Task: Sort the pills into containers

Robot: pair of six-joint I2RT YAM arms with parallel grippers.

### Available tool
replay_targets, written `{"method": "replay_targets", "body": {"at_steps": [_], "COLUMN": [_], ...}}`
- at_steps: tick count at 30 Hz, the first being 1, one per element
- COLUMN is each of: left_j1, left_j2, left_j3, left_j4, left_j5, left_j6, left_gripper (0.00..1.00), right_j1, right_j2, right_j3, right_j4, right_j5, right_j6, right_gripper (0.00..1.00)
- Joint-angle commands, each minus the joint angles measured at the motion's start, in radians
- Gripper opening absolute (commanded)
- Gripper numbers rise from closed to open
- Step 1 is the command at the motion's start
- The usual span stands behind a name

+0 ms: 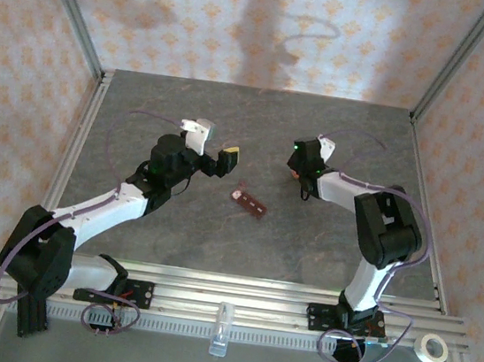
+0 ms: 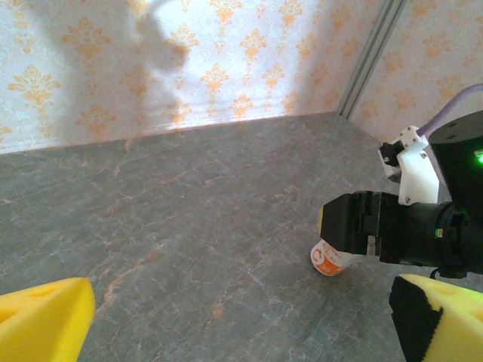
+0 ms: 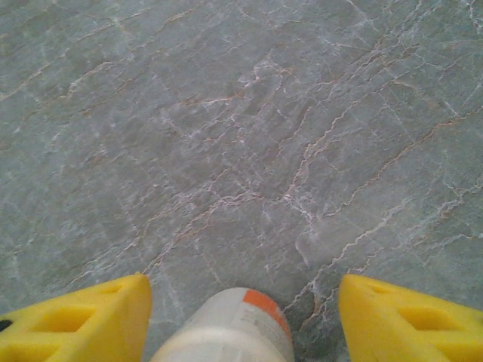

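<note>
Likely step: grasp bottle (image 3: pixel 226 328).
Right claw (image 3: pixel 241 290): apart, straddling bottle on counter (image 3: pixel 241 113); not clamped.
Left claw (image 2: pixel 241 294): wide apart, holding nothing.
Containers (image 1: pixel 250 204): mid-counter, between arms, near bottle, not touching.
Centre bottle between fingers (image 3: pixel 83 317) before closing; squeeze gently; lift straight.
</note>
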Motion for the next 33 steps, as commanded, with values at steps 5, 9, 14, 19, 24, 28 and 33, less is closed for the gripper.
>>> {"method": "replay_targets", "body": {"at_steps": [5,9,14,19,24,28,33], "left_j1": [0.003,0.002,0.004,0.002,0.003,0.004,0.004], "left_j2": [0.001,0.028,0.073,0.129,0.201,0.269,0.379], "left_j3": [0.046,0.076,0.129,0.196,0.29,0.369,0.505], "left_j4": [-0.024,-0.051,-0.107,-0.187,-0.325,-0.429,-0.604], "left_j5": [0.01,0.012,0.024,0.022,0.011,0.006,0.006], "left_j6": [0.001,0.007,0.022,0.05,0.099,0.117,0.117], "left_gripper": [1.0,1.0,1.0,1.0,1.0,0.98,0.85], "right_j1": [0.006,0.006,0.005,0.015,0.08,0.13,0.167], "right_j2": [-0.11,-0.154,-0.248,-0.347,-0.403,-0.403,-0.363], "right_j3": [0.049,0.086,0.113,0.128,0.093,0.01,-0.056], "right_j4": [-0.068,-0.12,-0.189,-0.302,-0.431,-0.422,-0.401], "right_j5": [-0.043,-0.077,-0.155,-0.319,-0.422,-0.426,-0.403], "right_j6": [-0.02,-0.029,-0.048,-0.091,-0.138,-0.113,-0.093], "right_gripper": [0.71,0.73,0.73,0.72,0.73,0.72,0.73]}}
